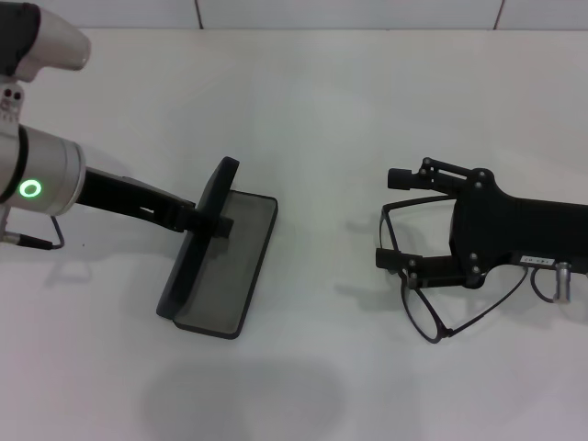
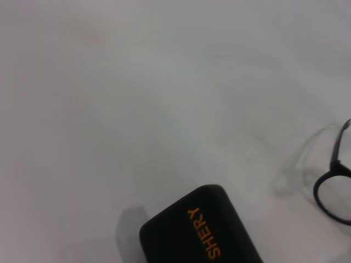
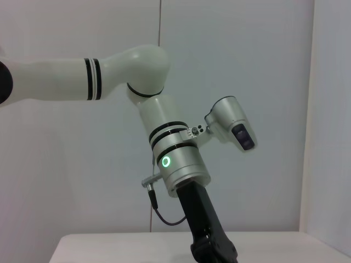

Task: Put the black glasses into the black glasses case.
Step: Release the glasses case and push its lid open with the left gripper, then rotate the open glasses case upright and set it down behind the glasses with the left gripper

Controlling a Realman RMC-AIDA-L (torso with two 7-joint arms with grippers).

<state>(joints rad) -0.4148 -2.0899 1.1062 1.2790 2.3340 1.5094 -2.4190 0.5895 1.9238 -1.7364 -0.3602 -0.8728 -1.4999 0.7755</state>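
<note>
**Case open, glasses yet to travel**

Table [image 1: 331, 92] first, wide and white, and everything gets placed off the black glasses case [image 1: 230, 266] lying on it. The case is open, lid raised on its long edge on the robot's left side, grey lining facing up and nothing in it. The left gripper [image 1: 207, 219] sits right at that lid, and its fingers are apart at the lid's edge, propping it open; the left wrist view shows only the lid's outside with its orange lettering.

Well apart from the case, off toward the robot's right, the right gripper [image 1: 397, 219] hangs over the black glasses [image 1: 432, 312]. Its fingers are spread wide, one either side of the frame's upper part, and they have hold of nothing. The glasses appear to rest on the table, one lens and a slim temple arm poking out from beneath the gripper on the side nearer the robot.

So, by my reading: opening is done. Grasping, carrying across and setting the glasses into the lining are all still to come.
</note>
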